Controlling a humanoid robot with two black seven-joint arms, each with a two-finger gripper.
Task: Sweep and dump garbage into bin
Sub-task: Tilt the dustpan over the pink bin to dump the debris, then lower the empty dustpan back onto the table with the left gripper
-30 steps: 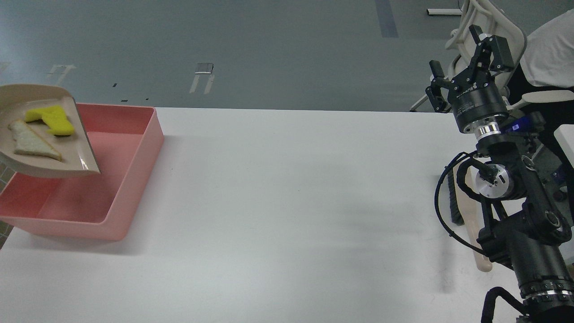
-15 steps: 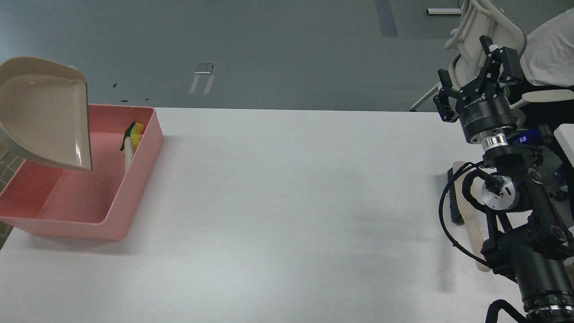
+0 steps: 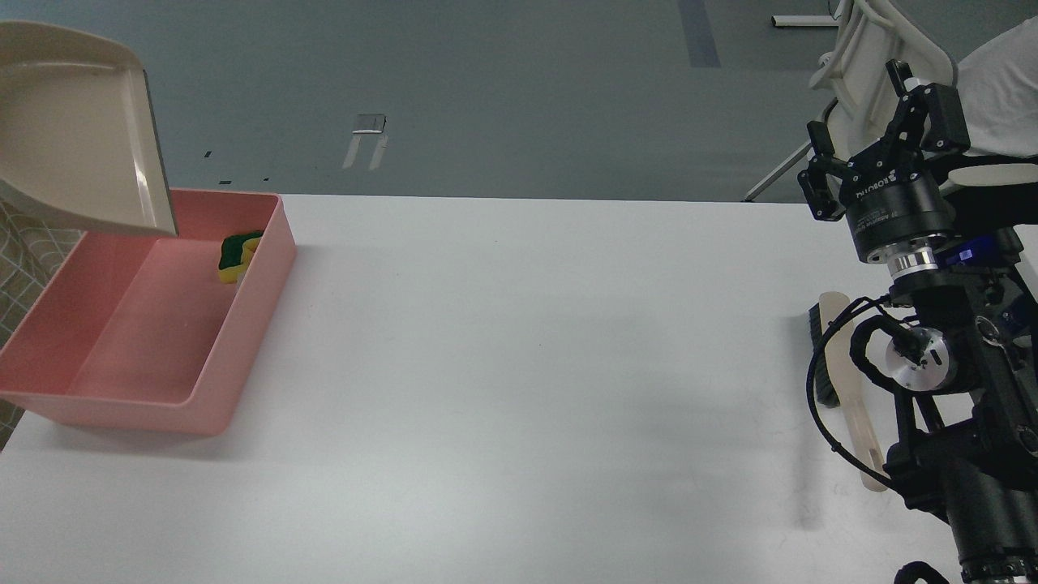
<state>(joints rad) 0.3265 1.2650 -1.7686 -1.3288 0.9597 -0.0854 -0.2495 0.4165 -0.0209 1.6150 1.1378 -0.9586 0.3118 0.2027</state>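
The yellow sponge (image 3: 236, 258) with its dark green layer lies inside the pink bin (image 3: 130, 410), against the bin's far right wall. The bread slice does not show clearly; it may be behind the sponge. The beige dustpan (image 3: 73, 138) hangs empty and tilted above the bin's far left corner. What holds it is out of view past the left edge. My right gripper (image 3: 874, 122) is open and empty, raised at the far right of the table, far from the bin.
The beige brush (image 3: 843, 381) with black bristles lies on the white table (image 3: 519, 365) at the right, partly behind my right arm. A white chair (image 3: 872, 49) and a person stand beyond the table's right corner.
The dustpan tipped up and rose, and the sponge and bread slid out of it into the bin. My right gripper drifted a little to the right, still open.
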